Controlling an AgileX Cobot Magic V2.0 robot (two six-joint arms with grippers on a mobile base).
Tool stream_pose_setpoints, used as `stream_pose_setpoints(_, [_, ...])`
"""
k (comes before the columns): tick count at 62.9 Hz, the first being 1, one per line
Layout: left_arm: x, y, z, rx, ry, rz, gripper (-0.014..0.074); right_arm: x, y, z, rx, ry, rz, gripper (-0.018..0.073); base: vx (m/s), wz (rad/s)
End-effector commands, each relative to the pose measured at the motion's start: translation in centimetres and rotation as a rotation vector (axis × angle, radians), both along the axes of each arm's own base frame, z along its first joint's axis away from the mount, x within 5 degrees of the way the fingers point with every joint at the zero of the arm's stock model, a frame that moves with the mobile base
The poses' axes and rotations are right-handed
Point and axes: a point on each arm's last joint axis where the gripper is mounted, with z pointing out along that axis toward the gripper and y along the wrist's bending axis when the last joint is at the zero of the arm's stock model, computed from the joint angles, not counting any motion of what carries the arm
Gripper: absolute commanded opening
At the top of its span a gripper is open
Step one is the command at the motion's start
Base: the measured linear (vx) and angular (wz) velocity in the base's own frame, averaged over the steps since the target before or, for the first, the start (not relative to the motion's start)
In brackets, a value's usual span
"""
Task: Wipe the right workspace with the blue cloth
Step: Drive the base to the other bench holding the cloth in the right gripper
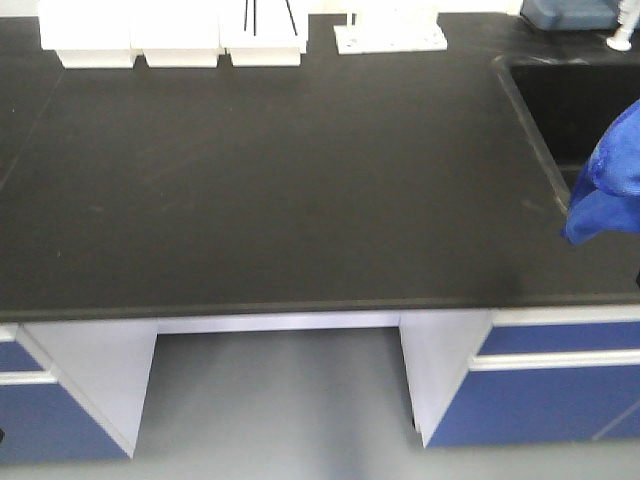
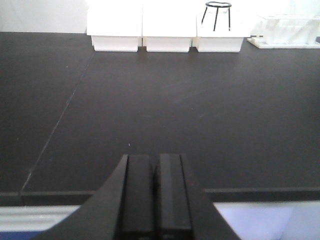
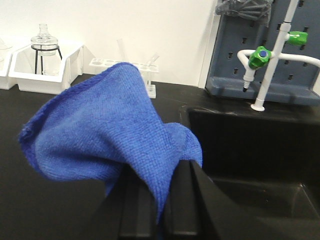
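Note:
The blue cloth [image 3: 105,130] is pinched between my right gripper's [image 3: 159,170] black jaws and drapes over them, held above the black countertop. In the front view the cloth [image 1: 610,185] hangs at the far right edge, by the sink's rim; the gripper itself is out of frame there. My left gripper [image 2: 155,162] is shut and empty, jaws pressed together, near the front edge of the black countertop [image 2: 165,100]. It does not show in the front view.
A black sink [image 1: 575,100] is sunk into the back right; a white tap with green knobs [image 3: 262,55] stands behind it. White bins [image 1: 170,35] and a test-tube rack [image 1: 390,35] line the back edge. A glass flask on a stand [image 3: 44,42] sits in one bin.

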Motion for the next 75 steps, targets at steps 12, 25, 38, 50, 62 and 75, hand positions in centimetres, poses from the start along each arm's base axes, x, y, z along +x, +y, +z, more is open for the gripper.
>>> stream_pose_setpoints(12, [0.11, -0.13, -0.2, -0.009, -0.067, -0.015, -0.0006, 0.13, -0.07, 1.83, -0.009, -0.116, -0.006, -0.0004, -0.29, -0.09])
stream_pose_setpoints(25, [0.11, -0.13, -0.2, -0.009, -0.067, -0.015, -0.0006, 0.13, -0.07, 1.83, -0.009, -0.116, -0.006, -0.0004, -0.31, -0.16])
stream_pose_setpoints(38, [0.11, -0.13, -0.2, -0.009, -0.067, -0.015, -0.0006, 0.13, -0.07, 1.83, -0.009, -0.116, -0.006, -0.0004, -0.32, -0.32])
stream_pose_setpoints(50, [0.11, -0.13, -0.2, -0.009, -0.067, -0.015, -0.0006, 0.13, -0.07, 1.83, -0.009, -0.116, -0.006, -0.0004, -0.29, -0.59])
stream_pose_setpoints(62, [0.11, -0.13, -0.2, -0.009, -0.067, -0.015, -0.0006, 0.13, -0.07, 1.83, -0.009, -0.116, -0.006, -0.0004, -0.27, -0.75])
stream_pose_setpoints(75, [0.11, -0.13, -0.2, -0.009, -0.067, -0.015, -0.0006, 0.13, -0.07, 1.83, -0.009, -0.116, -0.006, -0.0004, -0.24, -0.73])
